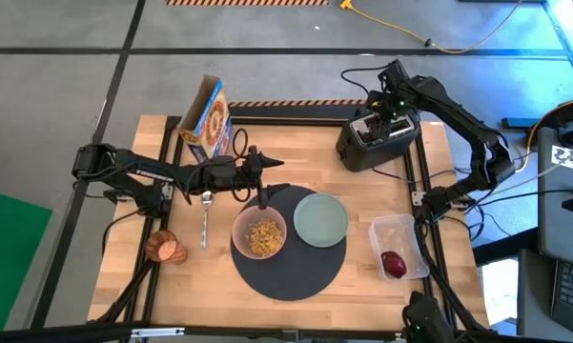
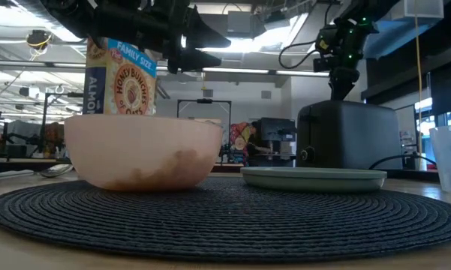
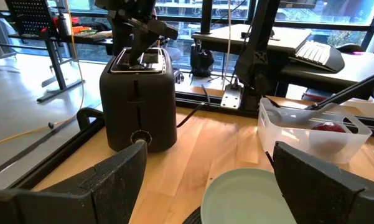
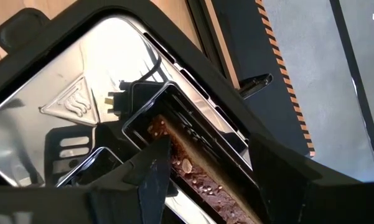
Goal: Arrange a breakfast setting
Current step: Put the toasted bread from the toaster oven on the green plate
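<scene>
The toast slice stands on edge in a slot of the black toaster at the table's far right. My right gripper points down over that slot, open. Its fingers stand on either side of the slice's top edge. I cannot tell whether they touch it. My left gripper is open and empty above the far edge of the round dark mat. The pink bowl with cereal and the pale green plate sit on the mat. The spoon and the amber cup lie to the mat's left. The red fruit lies in a clear tub.
The blue-and-yellow cereal box stands open at the far left, behind my left arm. The toaster's cable runs across the right rail. Bare wood shows between the toaster and the plate and along the table's near edge.
</scene>
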### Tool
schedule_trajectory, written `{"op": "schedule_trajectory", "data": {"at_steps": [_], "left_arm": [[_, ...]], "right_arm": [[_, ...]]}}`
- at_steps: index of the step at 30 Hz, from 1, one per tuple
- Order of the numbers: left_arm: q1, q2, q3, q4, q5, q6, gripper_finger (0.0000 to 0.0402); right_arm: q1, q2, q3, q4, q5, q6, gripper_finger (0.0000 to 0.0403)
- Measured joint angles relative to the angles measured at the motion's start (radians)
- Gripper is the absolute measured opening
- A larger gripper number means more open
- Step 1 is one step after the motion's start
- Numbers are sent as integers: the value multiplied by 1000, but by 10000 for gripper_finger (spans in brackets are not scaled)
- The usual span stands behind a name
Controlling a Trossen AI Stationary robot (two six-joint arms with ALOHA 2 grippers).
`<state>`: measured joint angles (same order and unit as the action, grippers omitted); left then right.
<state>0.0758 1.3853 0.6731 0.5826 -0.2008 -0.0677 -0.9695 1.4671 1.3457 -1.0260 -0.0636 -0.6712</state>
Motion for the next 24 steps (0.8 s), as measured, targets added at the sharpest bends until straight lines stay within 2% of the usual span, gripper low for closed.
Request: {"op": "schedule_trajectory", "data": {"at_steps": [4, 16, 24], "left_arm": [[1, 0, 0, -3, -6, 1, 332], [1, 0, 0, -13, -27, 20, 332], [1, 0, 0, -14, -27, 20, 332]], "right_arm": [[0, 0, 0, -3, 10, 7, 196], [1, 1, 0, -2, 80, 38, 97], [1, -10, -3, -3, 100, 62, 61]]}}
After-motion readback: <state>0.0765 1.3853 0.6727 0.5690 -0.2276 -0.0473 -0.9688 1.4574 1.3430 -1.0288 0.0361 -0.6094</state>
